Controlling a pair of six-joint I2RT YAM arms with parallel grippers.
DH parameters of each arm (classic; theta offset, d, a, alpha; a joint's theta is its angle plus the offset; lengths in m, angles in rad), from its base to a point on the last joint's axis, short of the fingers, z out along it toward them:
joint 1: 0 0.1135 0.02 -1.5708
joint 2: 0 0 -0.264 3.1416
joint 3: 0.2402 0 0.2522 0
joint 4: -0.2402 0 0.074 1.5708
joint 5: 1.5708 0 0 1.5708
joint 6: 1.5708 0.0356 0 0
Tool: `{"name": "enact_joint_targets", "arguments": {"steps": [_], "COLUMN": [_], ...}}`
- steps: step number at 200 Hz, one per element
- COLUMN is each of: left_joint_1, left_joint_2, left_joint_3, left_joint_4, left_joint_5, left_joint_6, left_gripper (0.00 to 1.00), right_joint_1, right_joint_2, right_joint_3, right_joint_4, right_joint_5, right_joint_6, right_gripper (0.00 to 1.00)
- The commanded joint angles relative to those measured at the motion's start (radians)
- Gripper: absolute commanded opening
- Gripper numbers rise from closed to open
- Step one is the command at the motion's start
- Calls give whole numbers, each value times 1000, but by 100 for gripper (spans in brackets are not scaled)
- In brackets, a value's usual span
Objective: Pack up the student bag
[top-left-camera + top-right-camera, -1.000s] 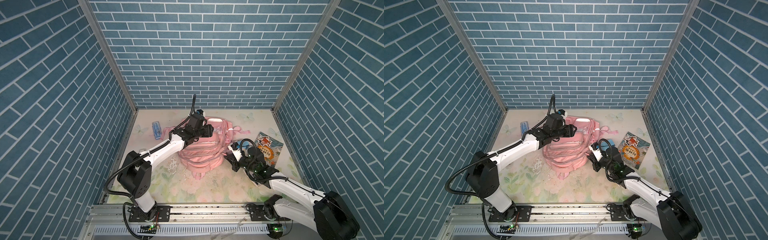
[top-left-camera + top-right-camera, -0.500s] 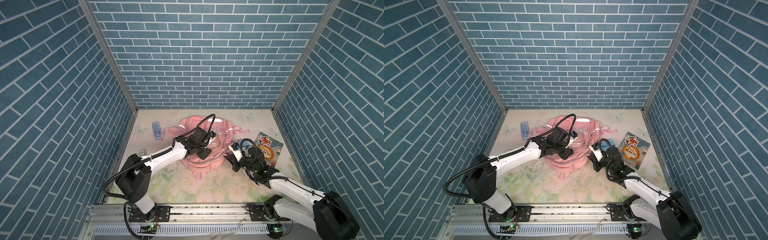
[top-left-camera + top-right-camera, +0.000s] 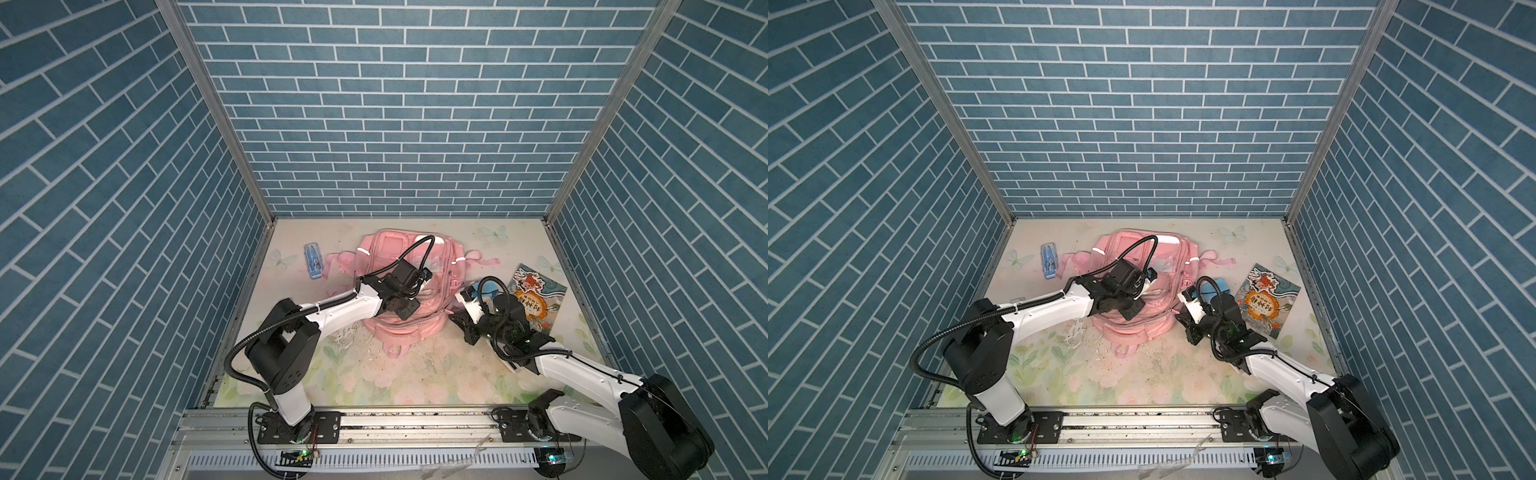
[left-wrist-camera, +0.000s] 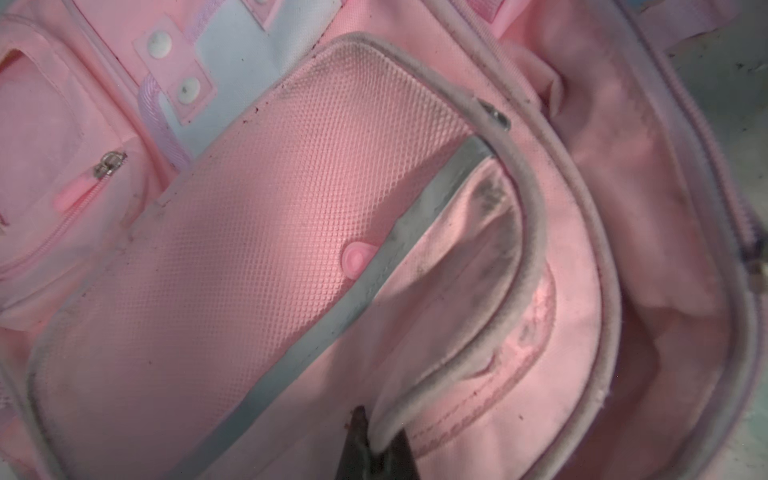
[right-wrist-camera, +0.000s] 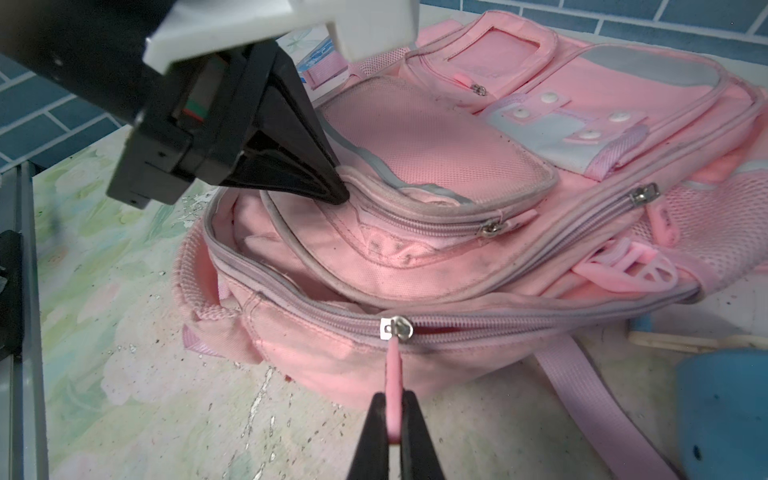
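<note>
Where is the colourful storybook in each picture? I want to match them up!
In a top view: the storybook lies flat on the right, apart from the student bag.
In a top view: the storybook lies in the same place, right of the student bag.
Left wrist view: not in it.
Right wrist view: not in it.
Shared landmark: the pink student bag, also seen in the left wrist view and the right wrist view.

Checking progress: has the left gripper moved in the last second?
Yes. The left gripper came toward the front rail, away from the back wall.
</note>
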Motion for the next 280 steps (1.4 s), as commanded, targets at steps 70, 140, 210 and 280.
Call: {"name": "enact_joint_targets", "arguments": {"steps": [70, 140, 210, 280], "left_joint_1": [36, 60, 13, 56], "left_joint_2": [-45, -125, -134, -88], "left_joint_3": [136, 109, 135, 156], "left_joint_4": [-31, -9, 102, 310], "left_joint_5": [86, 178, 287, 250], "left_joint_6": [-491, -736, -900, -990], "left_gripper": [0, 0, 0, 0], "right_joint_1": [22, 57, -56, -69], "right_joint_2": [-59, -65, -11, -52], "right_joint_3": [69, 58, 183, 211], "right_joint_4": [21, 65, 24, -84], "right_joint_5": [-126, 19, 69, -90], "right_joint_6": [-122, -154, -248, -297], "right_gripper": [0, 0, 0, 0]}}
